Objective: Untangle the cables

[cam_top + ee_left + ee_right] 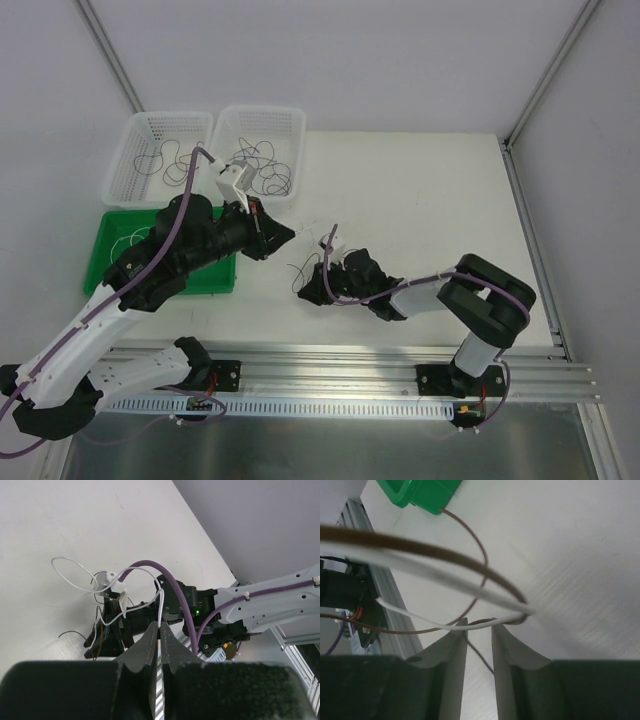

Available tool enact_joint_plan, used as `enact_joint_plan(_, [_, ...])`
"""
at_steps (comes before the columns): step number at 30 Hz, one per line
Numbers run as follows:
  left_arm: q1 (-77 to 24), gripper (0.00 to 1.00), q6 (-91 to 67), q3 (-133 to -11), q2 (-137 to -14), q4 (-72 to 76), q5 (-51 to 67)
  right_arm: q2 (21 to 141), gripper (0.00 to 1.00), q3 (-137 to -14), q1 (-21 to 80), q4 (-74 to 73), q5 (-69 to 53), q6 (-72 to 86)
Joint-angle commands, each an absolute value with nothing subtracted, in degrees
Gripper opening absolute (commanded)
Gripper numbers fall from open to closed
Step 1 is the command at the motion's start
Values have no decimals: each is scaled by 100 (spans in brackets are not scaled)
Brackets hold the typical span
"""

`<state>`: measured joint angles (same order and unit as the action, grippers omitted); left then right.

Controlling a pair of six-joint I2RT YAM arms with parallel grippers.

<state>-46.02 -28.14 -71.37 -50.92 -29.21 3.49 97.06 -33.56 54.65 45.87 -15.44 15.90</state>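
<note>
Our left gripper [160,628] is pinched almost shut on the white cable [70,575], which loops across to our right gripper [479,626]. Its jaws stand a narrow gap apart, with that strand and a brown cable [420,548] lying across the tips, seemingly clamped on neither. We judge that pulling apart now could cinch the crossed strands tighter, snag them on the right gripper, or slip the thin white strand free. Our right gripper is low over the white surface [420,200], our left one high above it, white baskets [170,114] and a green tray [110,262] far left, plain walls around.
</note>
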Motion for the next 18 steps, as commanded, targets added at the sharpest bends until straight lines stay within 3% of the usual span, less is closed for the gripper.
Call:
enact_joint_plan(1, [-4544, 0, -2936, -7032, -4984, -2637, 89, 9625, 26, -3226, 5476, 5485, -1521, 1767])
enact_joint_plan(2, [-4544, 0, -2918, -6970, -4940, -2637, 27, 9433, 9, -3147, 5458, 5310, -1407, 1688])
enact_joint_plan(4, [-4544, 0, -2839, -6900, -4869, -2637, -297, 9142, 1, -2946, 5345, 4994, -1284, 1583])
enact_joint_plan(13, [-4377, 0, -2215, -6425, -4395, -2865, -2327, 6717, 1, -1829, 3774, 2824, -651, 1573])
enact_joint_plan(18, [-3930, 0, -2030, -6258, -4544, -3032, -2628, 5074, 1, -2161, 2719, -215, 605, 1362])
